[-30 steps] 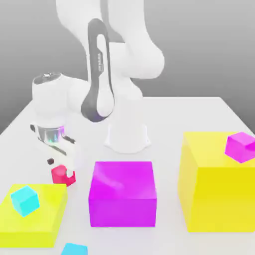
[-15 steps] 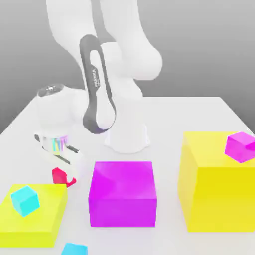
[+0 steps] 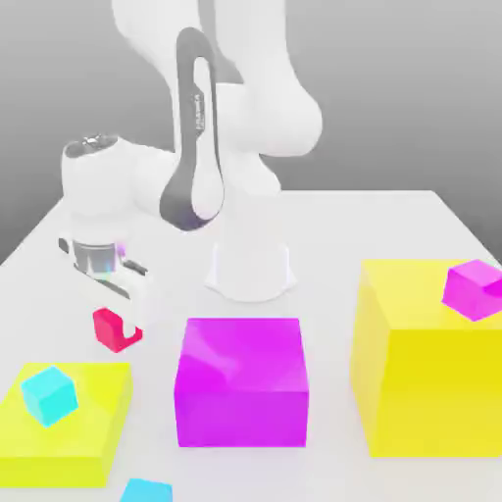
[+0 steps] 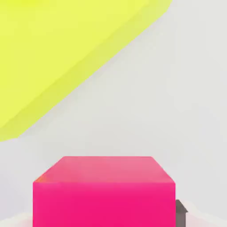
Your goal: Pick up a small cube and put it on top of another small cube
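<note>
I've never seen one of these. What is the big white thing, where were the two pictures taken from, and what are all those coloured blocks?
The white thing is a robot arm in a computer simulation, standing on a pale table. The wide picture comes from a camera off to the side; the close-up comes from a camera on the arm's hand. At the arm's tip is the end effector, two fingers shut on a small crimson cube, which looks lifted just off the table. That same cube fills the foreground of the hand picture. On the table stand a big magenta block, a tall yellow block with a small magenta cube on top, a low yellow block carrying a small cyan cube, and another cyan cube at the front edge.
</note>
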Tool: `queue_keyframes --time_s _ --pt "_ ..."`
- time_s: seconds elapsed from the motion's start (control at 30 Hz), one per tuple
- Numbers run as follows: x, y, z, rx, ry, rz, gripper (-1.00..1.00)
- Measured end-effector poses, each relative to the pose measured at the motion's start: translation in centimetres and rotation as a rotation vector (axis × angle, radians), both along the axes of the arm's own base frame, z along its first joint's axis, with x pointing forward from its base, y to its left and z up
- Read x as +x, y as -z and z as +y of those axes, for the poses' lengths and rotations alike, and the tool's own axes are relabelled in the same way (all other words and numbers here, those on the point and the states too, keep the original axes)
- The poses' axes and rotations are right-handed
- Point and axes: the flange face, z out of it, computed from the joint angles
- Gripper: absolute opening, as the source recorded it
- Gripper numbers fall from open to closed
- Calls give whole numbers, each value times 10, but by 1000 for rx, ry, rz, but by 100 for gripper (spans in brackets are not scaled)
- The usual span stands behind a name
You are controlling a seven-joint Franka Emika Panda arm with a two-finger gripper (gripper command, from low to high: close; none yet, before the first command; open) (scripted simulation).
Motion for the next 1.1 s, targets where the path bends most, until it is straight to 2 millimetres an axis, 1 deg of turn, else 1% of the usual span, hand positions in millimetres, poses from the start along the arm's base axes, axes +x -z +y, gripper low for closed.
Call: queue_keyframes --time_s 0.1,0.17,0.5,0.77,0.8,0.83,0.9,0.93,1.1 --pt "-3 -8 3 5 -3 -1 -100" --pt "5 -15 0 12 6 -7 -100" --pt "95 -63 -24 39 108 -27 -100" --pt "157 -109 -42 19 211 -9 -100" --pt "162 -109 -44 15 220 -7 -100" --pt "166 -101 -44 13 224 -6 -100" --pt "167 -76 -46 11 231 -5 -100" --pt "167 -62 -47 10 233 -4 100" --pt "167 -62 -47 10 233 -4 100"
